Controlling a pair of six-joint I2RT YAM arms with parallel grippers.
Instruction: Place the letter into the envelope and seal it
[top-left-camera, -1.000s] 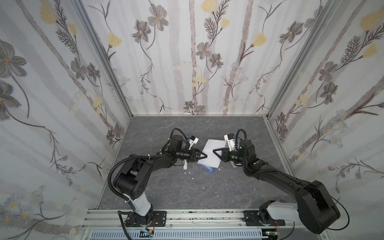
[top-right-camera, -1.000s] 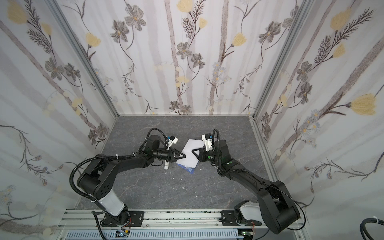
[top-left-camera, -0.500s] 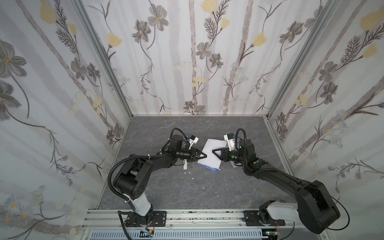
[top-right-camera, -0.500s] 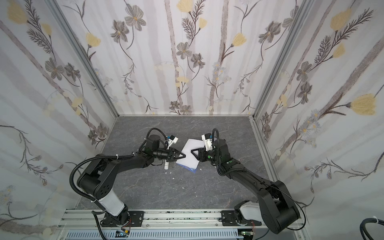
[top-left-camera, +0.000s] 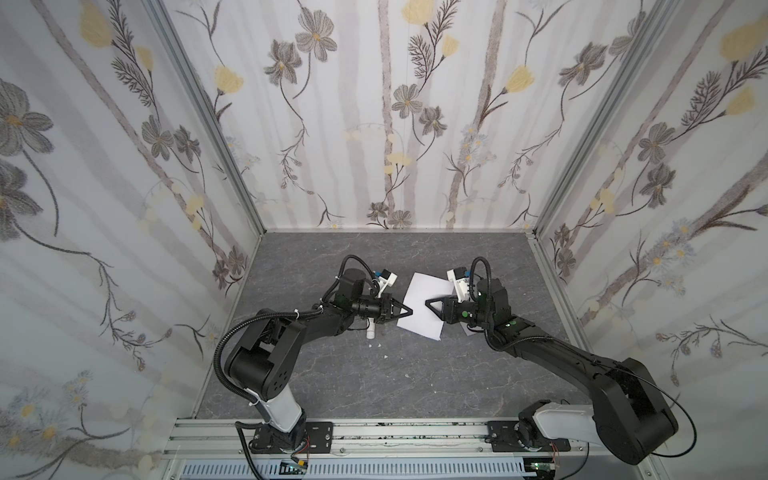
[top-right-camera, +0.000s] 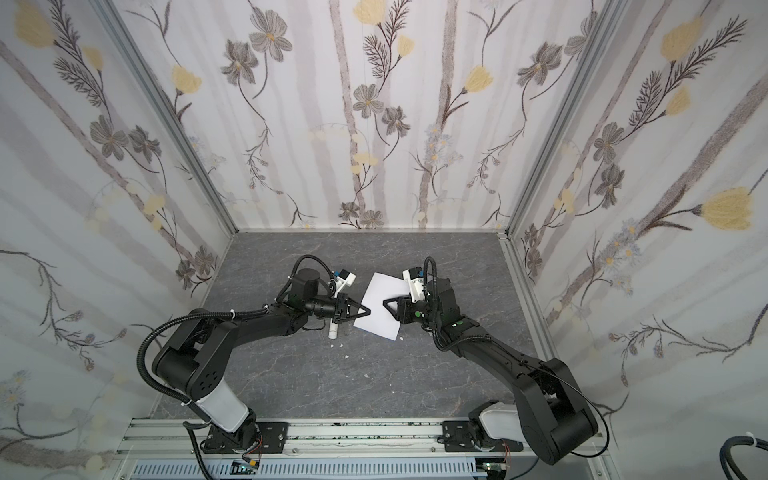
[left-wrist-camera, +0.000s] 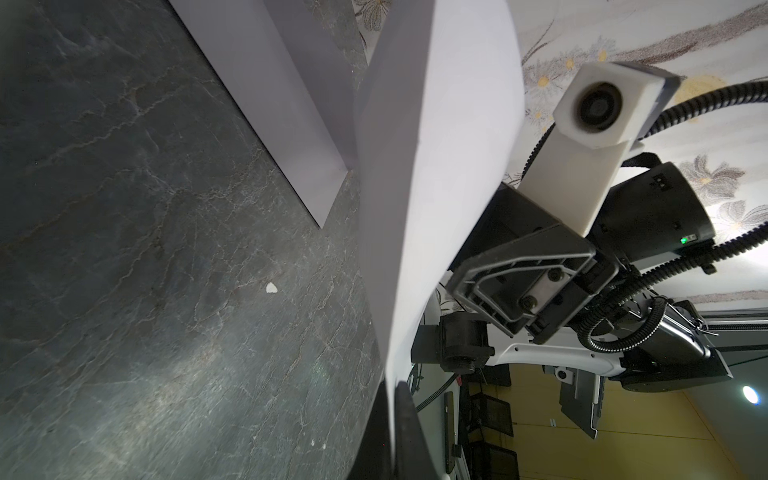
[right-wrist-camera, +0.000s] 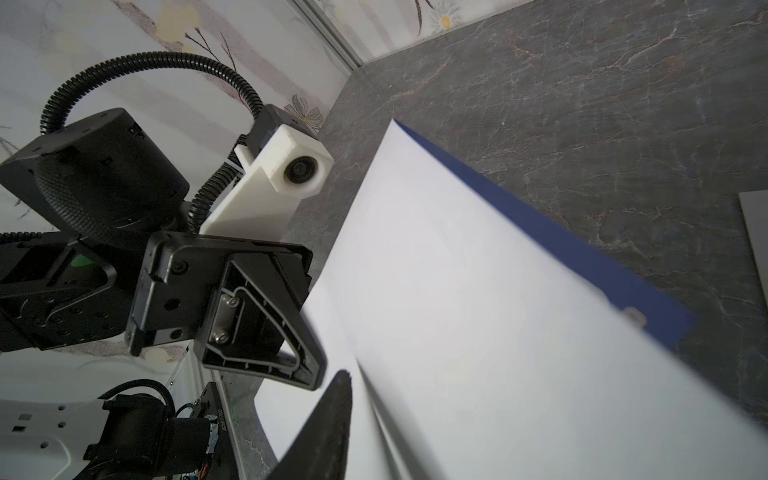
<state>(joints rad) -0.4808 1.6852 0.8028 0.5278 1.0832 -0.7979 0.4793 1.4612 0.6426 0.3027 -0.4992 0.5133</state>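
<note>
Left gripper (top-left-camera: 408, 311) is clamped fully closed on one edge of the letter (top-left-camera: 419, 323); right gripper (top-left-camera: 430, 302) meets the opposite edge, its grip indeterminate.

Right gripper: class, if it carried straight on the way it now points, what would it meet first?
Most likely the letter: the right gripper points into the sheet. Beyond it comes the left gripper. Depth is unclear.
</note>
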